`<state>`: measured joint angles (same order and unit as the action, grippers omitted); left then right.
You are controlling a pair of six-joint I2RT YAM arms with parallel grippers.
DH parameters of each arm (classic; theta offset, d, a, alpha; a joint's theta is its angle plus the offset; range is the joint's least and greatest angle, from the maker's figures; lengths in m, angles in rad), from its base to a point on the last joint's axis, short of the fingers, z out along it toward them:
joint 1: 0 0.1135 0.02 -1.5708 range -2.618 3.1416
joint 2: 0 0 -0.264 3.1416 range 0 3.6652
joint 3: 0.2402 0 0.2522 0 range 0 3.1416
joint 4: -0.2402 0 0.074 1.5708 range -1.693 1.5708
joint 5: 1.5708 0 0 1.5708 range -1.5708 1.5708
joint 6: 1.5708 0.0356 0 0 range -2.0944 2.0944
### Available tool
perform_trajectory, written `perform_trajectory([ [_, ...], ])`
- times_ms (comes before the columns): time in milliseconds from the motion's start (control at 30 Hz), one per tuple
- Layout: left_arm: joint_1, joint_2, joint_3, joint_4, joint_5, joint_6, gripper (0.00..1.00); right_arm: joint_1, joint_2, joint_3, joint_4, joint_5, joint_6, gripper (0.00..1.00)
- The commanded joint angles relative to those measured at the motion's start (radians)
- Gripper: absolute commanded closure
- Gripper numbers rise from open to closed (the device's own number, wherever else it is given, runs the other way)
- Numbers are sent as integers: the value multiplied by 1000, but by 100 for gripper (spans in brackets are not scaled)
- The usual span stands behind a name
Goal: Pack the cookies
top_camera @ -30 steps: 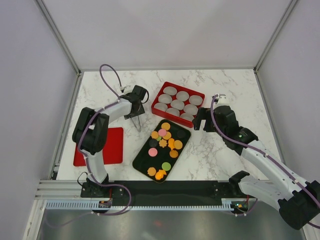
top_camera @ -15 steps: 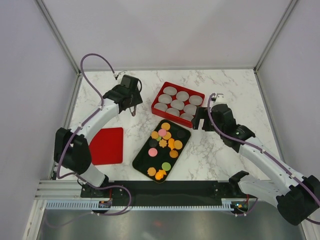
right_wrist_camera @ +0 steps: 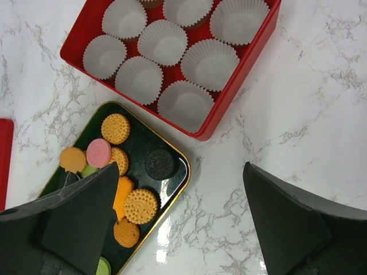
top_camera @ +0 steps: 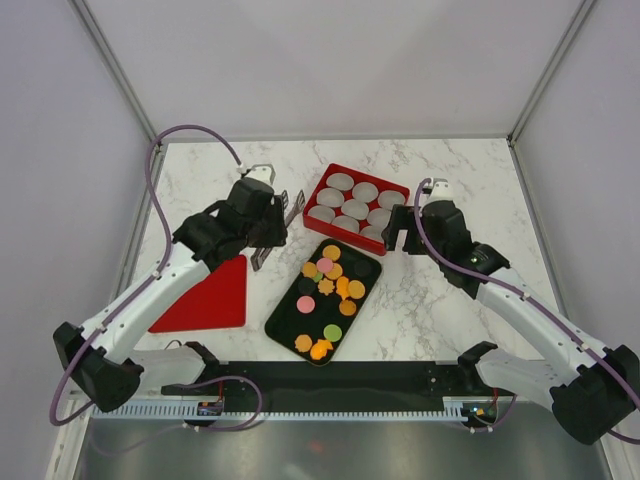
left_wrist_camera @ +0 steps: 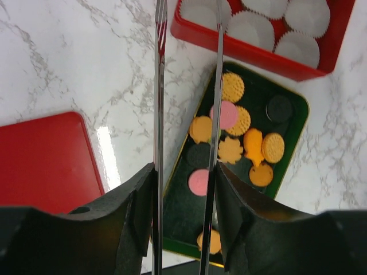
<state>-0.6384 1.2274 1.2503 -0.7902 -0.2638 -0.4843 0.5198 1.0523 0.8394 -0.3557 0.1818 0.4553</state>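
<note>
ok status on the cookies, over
Left gripper closed, holding metal tongs. Right gripper open, empty. Cookies on the black tray. Nothing blocking them.

Orange, pink, green and dark cookies (top_camera: 342, 288), black gold-rimmed tray (top_camera: 285, 320), red box (left_wrist_camera: 258, 56), white cups (right_wrist_camera: 169, 43), grey-veined marble table (top_camera: 440, 310)

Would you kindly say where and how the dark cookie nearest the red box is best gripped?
Pinch the dark cookie by opposite points of its edge, coming straight down from above: it lies flat on the tray, clear of the neighbouring cookies.
</note>
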Motion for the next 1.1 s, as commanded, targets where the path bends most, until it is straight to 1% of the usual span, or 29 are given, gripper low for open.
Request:
perform_trajectory([
  [0,-58,-69,-34,-73,49,46,50,-1,0,55,21,22,-3,2],
  [100,-145,-86,-49,-118,48,30,50,-1,-3,59,20,24,0,2],
  [300,-234,-112,-117,-152,37,-4,50,-1,-18,47,20,28,19,2],
  [533,-288,-120,-173,-158,29,-16,50,-1,-34,26,18,27,39,2],
  [633,-314,-129,-178,-162,34,-20,50,-1,-35,20,18,24,39,2],
  [833,-330,-146,-203,-181,57,-25,49,-1,-34,12,18,12,48,2],
  [1067,-372,-120,-195,-175,89,-19,49,-1,-51,-8,18,13,56,2],
])
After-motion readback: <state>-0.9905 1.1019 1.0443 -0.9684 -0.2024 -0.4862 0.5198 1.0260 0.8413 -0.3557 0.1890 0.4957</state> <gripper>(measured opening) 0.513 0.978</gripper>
